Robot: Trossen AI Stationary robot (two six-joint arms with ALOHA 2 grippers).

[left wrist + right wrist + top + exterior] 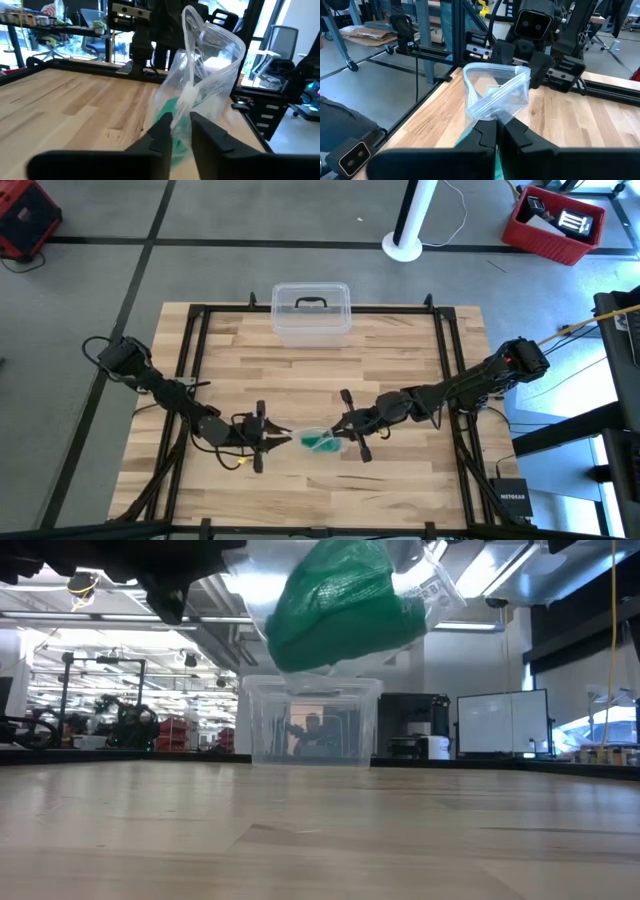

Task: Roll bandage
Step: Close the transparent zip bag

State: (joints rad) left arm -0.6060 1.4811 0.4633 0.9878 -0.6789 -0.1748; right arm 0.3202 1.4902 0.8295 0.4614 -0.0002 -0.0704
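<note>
In the high view, the left gripper point(283, 437) sat left of centre in the lower half of the frame, its jaws narrowed around the edge of a clear plastic bag point(318, 438) that hung between the two arms above the desk point(400, 360). The bandage point(321, 443), a teal bundle, lay inside that bag, just right of the left jaws and clear of the wood; the low view showed it near the top centre with daylight under it. Right of it, the right gripper point(343, 427) had its jaws pressed together on the bag's other edge. The step in hand looked like getting the bandage out of its wrapper before any rolling. To do that well, each side should grip plastic only, not the fabric; the pull apart should be slow and level, so that the mouth opened without tearing unevenly; and the bag should be kept low, so the bandage dropped onto bare wood in front of the clear lidded box point(311, 311) at upper centre.
</note>
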